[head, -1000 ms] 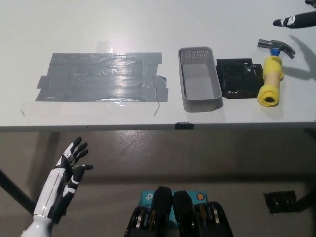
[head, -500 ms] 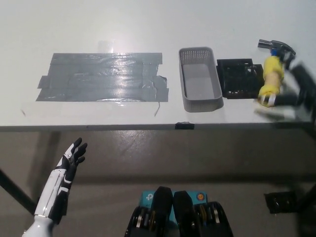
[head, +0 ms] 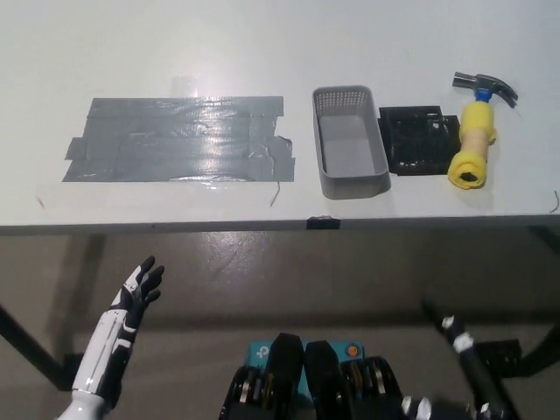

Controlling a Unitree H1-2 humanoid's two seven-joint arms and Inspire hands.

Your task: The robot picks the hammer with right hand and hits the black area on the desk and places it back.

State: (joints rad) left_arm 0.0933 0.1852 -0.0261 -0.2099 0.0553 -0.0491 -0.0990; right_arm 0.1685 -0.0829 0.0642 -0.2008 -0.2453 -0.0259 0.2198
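Lay on the white desk (head: 262,35) near its right end: the hammer (head: 476,131), held by no hand, steel head (head: 486,86) pointing away from the robot and the thick yellow grip (head: 471,154) pointing toward the front edge. Sat just left of that grip, close beside it, a small black area (head: 418,141). Stood left of that again a grey basket (head: 349,152), long side running front to back, nothing visible inside. Stretched over the left half of the desk a wide patch of grey tape (head: 179,139), glossy under the light, edges ragged at its right end. Hung below the desk's front edge at lower left, over the floor, the white left hand (head: 138,287), fingers spread apart and clutching nothing. Came into view only at the bottom right corner, low and well apart from the hammer, the black right arm (head: 468,367); could not tell whether the right hand was spread or closed, since only a thin dark length with pale marks showed there. Clung to the middle of the desk's front edge a small black clip (head: 318,221).
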